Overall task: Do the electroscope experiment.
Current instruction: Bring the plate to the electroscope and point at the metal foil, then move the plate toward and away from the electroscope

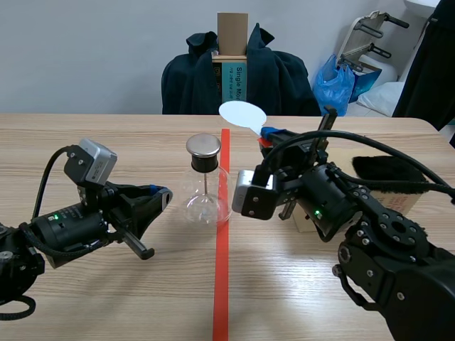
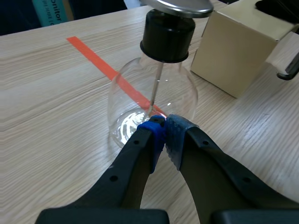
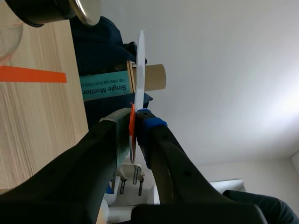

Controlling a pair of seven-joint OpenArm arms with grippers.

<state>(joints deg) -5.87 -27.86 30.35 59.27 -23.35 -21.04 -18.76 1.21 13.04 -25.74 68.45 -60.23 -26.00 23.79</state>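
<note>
My electroscope (image 1: 205, 186), a clear glass flask with a black stopper and a metal disc on top, stands upright mid-table, just left of the orange-red tape line (image 1: 222, 270). My left gripper (image 2: 164, 127) has its pads pressed together on nothing, tips low and just beside the flask's wall. My right gripper (image 3: 136, 122) is clamped on the red handle of a white paddle (image 1: 242, 114), held above the metal top and apart from it — a cardboard box (image 2: 233, 53) sits near the flask on that side.

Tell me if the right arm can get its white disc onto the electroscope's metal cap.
Probably yes. The white disc, held in the right gripper, sits near the metal cap with nothing between; the left gripper is low by the flask.
</note>
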